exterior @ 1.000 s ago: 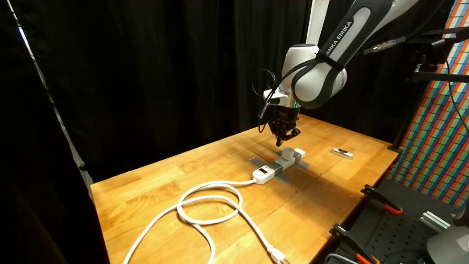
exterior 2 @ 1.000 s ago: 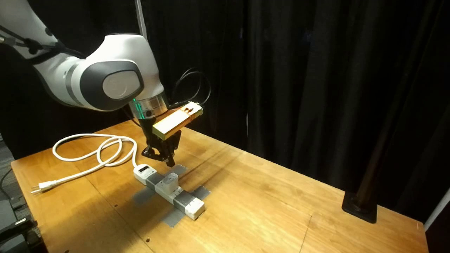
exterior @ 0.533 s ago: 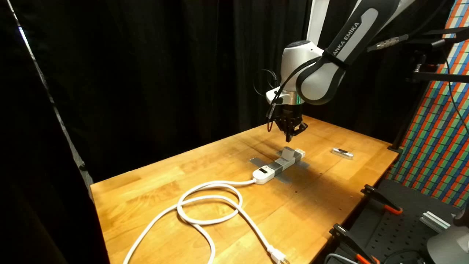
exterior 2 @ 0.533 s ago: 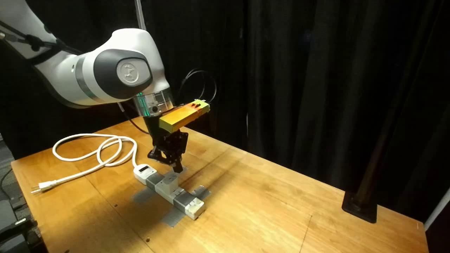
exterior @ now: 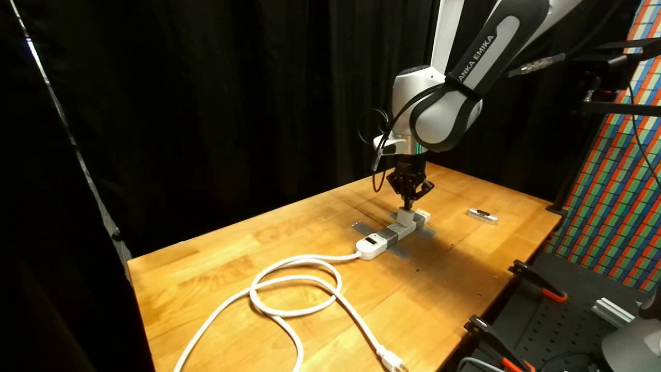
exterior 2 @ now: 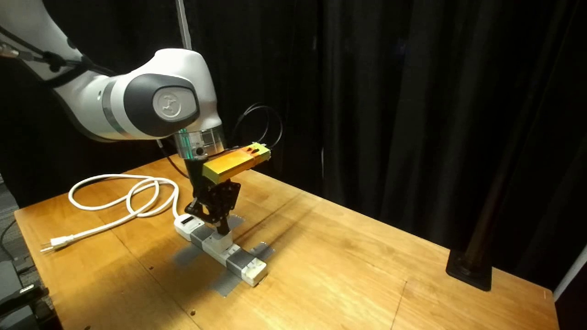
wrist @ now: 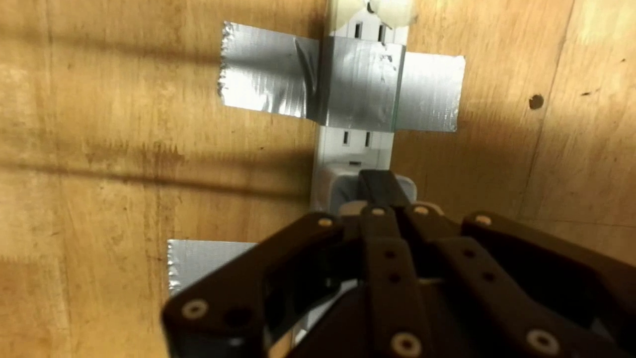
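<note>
A white power strip point(exterior: 372, 247) lies on the wooden table, held down by grey tape point(wrist: 365, 82). Plugged into its middle is a whitish block-shaped adapter point(exterior 2: 220, 243), which stands up from the outlets. My gripper point(exterior: 408, 206) points straight down over that adapter, its fingertips at the adapter's top face and apparently touching it. In the wrist view the gripper point(wrist: 380, 176) has its fingers pressed together with nothing between them. They cover part of the adapter point(wrist: 343, 189); open outlet slots show just beyond it.
The strip's white cord point(exterior: 310, 258) loops across the table to a plug point(exterior: 391, 359). A small silver object point(exterior: 483, 215) lies apart from the strip. Black clamps point(exterior: 537, 279) grip the table edge, and a black post base point(exterior 2: 468, 270) stands at a far corner.
The shut gripper has shifted sideways over the adapter and then come down, so its tips now meet the adapter's top. Strip, adapter and cord look unmoved.
</note>
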### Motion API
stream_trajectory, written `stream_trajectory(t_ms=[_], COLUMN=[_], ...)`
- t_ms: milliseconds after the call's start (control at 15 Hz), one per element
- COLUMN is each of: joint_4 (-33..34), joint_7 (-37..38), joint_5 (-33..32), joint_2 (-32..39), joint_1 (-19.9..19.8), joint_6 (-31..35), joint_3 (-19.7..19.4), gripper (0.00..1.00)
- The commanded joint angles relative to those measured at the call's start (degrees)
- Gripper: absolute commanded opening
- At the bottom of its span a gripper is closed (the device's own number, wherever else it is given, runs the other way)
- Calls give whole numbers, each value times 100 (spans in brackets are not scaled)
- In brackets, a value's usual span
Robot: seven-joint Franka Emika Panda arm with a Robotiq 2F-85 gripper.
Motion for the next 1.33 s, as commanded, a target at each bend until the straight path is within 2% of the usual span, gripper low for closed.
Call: stream_trajectory(t_ms=[0,400,933,1267], joint_4=[156,93,-39,-212], joint_7=[-293,-554,-322,-300], joint_5=[441,983,684,557], joint_2=[141,218,296,230], joint_1=[-150,-293,-258,-214], joint_6=[-29,111,337,448], joint_3=[180,276,13,11], gripper=[0,0,0,0])
